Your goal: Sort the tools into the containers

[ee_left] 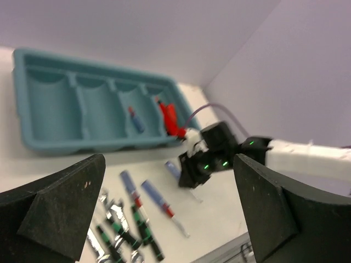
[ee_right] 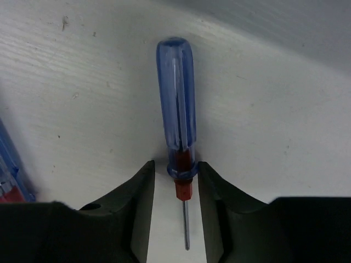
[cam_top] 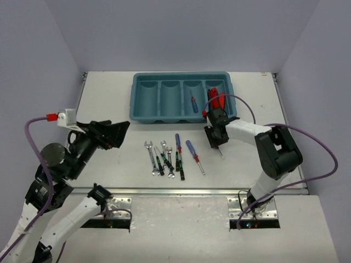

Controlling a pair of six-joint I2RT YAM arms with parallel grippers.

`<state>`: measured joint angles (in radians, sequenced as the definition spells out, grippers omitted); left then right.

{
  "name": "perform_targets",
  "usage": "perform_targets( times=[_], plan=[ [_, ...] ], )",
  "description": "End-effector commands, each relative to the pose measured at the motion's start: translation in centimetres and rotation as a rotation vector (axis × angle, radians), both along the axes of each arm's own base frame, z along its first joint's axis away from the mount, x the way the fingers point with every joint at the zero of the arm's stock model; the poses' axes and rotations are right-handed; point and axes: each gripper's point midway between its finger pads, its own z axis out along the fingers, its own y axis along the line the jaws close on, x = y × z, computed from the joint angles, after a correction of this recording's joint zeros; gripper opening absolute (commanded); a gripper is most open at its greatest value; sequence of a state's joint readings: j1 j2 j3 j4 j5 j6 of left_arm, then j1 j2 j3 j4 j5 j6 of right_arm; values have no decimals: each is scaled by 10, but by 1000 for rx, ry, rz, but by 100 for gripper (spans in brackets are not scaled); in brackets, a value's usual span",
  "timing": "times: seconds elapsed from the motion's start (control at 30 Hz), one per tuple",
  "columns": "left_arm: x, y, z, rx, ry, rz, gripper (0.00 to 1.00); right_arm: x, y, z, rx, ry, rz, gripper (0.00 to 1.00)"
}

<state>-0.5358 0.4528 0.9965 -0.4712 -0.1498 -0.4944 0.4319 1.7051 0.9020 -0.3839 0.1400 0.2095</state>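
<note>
From above, our right gripper [cam_top: 215,137] sits centre right, just below the tray's [cam_top: 143,98] near right corner, over a blue-handled screwdriver [cam_top: 220,153]. The left gripper [cam_top: 116,133] hangs well apart at left.

In the left wrist view, its fingers [ee_left: 60,203] spread wide, empty.

In the right wrist view, the screwdriver lies straight up the frame, handle topmost. Our fingers [ee_right: 137,208] straddle its red collar, slivers of gap showing, so we judge it not yet clamped.
</note>
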Motion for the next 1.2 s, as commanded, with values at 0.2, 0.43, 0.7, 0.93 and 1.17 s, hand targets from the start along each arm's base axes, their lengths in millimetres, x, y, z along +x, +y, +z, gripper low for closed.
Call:
perform_targets(
  times=[0.2, 0.43, 0.7, 0.93, 1.17],
  plan=[
    [3, 0, -94, 189, 227, -7, 100, -20, 8, -14, 88, 38, -20, 1],
    [3, -71, -110, 75, 214, -337, 100, -57, 20, 46, 298, -80, -52, 0],
    [-9, -166, -107, -201, 55, -754, 100, -117, 106, 159, 995, -178, 323, 0],
    [-8, -209, -76, -247, -7, -788, 85, -152, 120, 200, 1179, -198, 509, 0],
    [21, -221, -105, -252, 119, -678, 64, -158, 122, 216, 1215, -236, 564, 0]
  ],
)
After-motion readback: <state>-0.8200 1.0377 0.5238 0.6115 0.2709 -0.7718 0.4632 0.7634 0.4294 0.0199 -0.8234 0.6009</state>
